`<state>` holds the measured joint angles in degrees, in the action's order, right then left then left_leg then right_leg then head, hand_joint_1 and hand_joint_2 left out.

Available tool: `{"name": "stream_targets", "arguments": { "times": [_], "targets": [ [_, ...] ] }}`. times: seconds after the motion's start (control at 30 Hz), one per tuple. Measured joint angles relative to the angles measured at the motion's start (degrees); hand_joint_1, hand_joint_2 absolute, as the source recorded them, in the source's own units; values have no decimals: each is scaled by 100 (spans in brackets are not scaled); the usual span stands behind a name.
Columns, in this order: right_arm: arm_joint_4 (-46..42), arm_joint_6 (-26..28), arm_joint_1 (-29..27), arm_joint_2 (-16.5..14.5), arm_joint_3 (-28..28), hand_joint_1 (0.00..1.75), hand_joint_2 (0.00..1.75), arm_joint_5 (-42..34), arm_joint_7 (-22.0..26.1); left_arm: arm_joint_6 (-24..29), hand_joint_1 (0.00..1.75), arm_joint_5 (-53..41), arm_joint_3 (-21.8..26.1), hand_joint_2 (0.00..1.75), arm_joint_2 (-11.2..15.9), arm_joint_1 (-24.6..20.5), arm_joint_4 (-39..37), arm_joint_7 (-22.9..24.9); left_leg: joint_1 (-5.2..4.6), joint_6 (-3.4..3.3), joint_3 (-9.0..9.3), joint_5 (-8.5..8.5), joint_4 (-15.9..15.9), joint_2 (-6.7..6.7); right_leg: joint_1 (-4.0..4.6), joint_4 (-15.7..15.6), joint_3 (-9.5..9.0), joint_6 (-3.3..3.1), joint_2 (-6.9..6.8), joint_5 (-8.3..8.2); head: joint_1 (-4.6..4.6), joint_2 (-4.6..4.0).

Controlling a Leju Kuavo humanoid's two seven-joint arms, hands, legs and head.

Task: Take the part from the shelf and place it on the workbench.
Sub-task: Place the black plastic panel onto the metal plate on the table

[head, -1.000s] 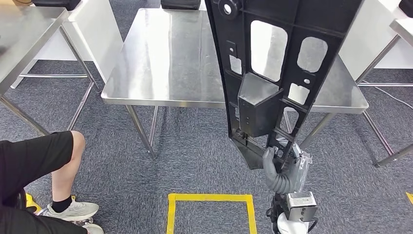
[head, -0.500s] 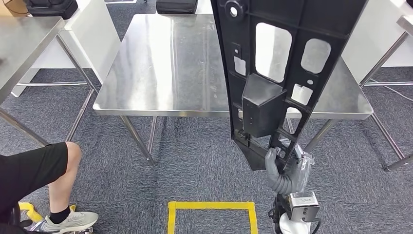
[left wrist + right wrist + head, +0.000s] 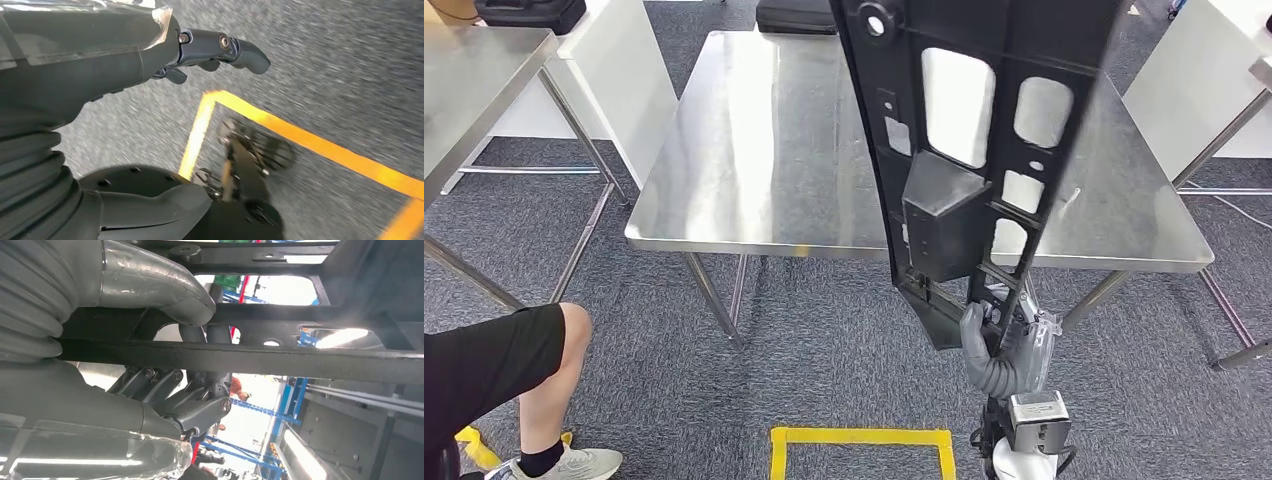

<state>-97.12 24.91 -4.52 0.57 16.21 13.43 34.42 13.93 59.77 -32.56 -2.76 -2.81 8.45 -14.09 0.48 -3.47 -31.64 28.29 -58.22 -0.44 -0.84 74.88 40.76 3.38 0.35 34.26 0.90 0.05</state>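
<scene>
Part [image 3: 969, 150] upright in right hand [image 3: 999, 345], overlapping workbench [image 3: 754, 160] front edge.

You see a black part [image 3: 969, 150] with pale cut-outs, gripped by a grey right robot hand [image 3: 996, 345]. The surface [image 3: 754, 150] is bare silver steel. The floor [image 3: 824, 330] is speckled grey carpet carrying yellow tape [image 3: 859, 437].

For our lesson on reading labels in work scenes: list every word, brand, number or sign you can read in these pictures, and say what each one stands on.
None can be read.
Large black plastic frame part, held by the right hand: no lettering shows.
Stainless steel workbench: bare metal, no label.
Yellow floor tape square: a plain marking, no text.
Small grey module at the right wrist: any marking too small to read.
Blue racks behind the part: blurred.
</scene>
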Motion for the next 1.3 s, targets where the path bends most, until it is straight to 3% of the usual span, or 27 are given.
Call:
{"name": "stream_targets", "arguments": {
  "times": [0.03,0.1,0.17,0.23,0.3,0.5,0.6,0.67,0.73,0.83,0.93,1.0,1.03,1.1,1.13,1.17,1.2,1.27,1.3],
  "targets": [
    [-1,-10,-5,-11,-4,175,175,17,-2,-35,0,10,14,175,5,-14,2,-29,3,14,66,48,0,-10,-9,-234,-27,63,-3,-204,0,-1],
    [-3,-27,-5,-27,-10,175,175,29,-2,-92,0,33,32,175,18,-43,8,-76,-6,65,196,166,-6,-18,-26,-1046,-290,159,-31,-698,-2,0],
    [-5,-37,-4,-55,-10,175,175,38,1,-132,0,46,47,175,40,-110,15,-109,-37,127,265,277,-6,-23,-18,-1522,-495,91,-50,-918,2,1],
    [-7,-42,3,-85,-14,175,175,50,4,-124,0,43,69,175,72,-254,38,-63,-43,178,296,334,22,-26,-2,-1575,-545,-46,-45,-906,10,0],
    [-18,-54,10,-111,-23,175,175,56,1,-89,0,17,89,175,112,-413,80,27,-25,220,327,327,25,-14,-16,-1580,-581,-110,-40,-890,14,0],
    [-112,-251,-30,-206,-61,175,175,60,-105,-24,0,-131,163,175,183,-614,129,82,-33,175,403,256,15,9,-4,-1587,-645,-160,13,-829,19,1],
    [-169,-318,-70,-252,-99,175,175,89,-120,4,0,-196,192,175,193,-623,145,80,-28,155,435,311,99,25,15,-1587,-632,-186,13,-812,19,1],
    [-195,-341,-86,-278,-120,175,175,104,-120,9,0,-215,209,175,199,-622,151,80,-20,176,472,373,171,28,6,-1598,-627,-183,8,-815,16,1],
    [-215,-347,-95,-308,-132,175,175,117,-120,10,0,-233,228,175,209,-620,154,80,-27,177,489,373,205,28,-24,-1644,-649,-147,4,-842,16,1],
    [-283,-353,-98,-364,-148,175,175,129,-122,10,0,-245,262,175,212,-630,167,78,21,49,728,178,560,52,8,-1582,-629,-98,-3,-826,12,1],
    [-304,-368,-96,-373,-159,175,175,133,-127,9,0,-248,278,175,203,-632,181,77,68,31,876,92,738,128,-22,-696,-157,-81,-8,-568,-2,-1],
    [-303,-408,-118,-373,-179,175,175,156,-133,7,0,-251,281,175,190,-621,186,79,100,95,922,141,732,178,-81,-290,136,9,-16,-551,-2,1],
    [-303,-432,-122,-375,-192,175,175,173,-134,5,0,-254,285,175,183,-618,187,80,128,144,961,183,721,207,-111,-386,136,90,-31,-671,-2,1],
    [-301,-479,-113,-386,-214,175,175,205,-137,2,0,-258,304,175,177,-618,189,80,199,275,1052,324,648,274,-171,-1062,-133,283,-173,-1031,-4,0],
    [-296,-497,-99,-399,-217,175,175,216,-137,3,0,-261,318,175,196,-621,190,80,212,344,1060,422,575,302,-184,-1354,-273,323,-244,-1127,-18,0],
    [-292,-516,-83,-413,-223,175,175,224,-138,5,0,-267,332,175,209,-624,191,78,208,397,1055,510,508,334,-191,-1515,-355,295,-286,-1148,-24,1],
    [-287,-535,-70,-428,-233,175,175,233,-139,8,0,-277,345,175,221,-629,192,76,192,432,1042,575,461,363,-184,-1530,-367,224,-291,-1092,-12,1],
    [-285,-562,-52,-457,-254,175,175,246,-140,12,0,-300,365,175,221,-642,199,72,182,454,1057,633,445,423,-172,-1458,-335,56,-166,-1009,21,1],
    [-284,-568,-47,-472,-264,175,175,250,-141,12,0,-308,377,175,220,-650,204,71,194,456,1065,674,411,410,-165,-1444,-333,7,-119,-983,37,1]
  ]
}}
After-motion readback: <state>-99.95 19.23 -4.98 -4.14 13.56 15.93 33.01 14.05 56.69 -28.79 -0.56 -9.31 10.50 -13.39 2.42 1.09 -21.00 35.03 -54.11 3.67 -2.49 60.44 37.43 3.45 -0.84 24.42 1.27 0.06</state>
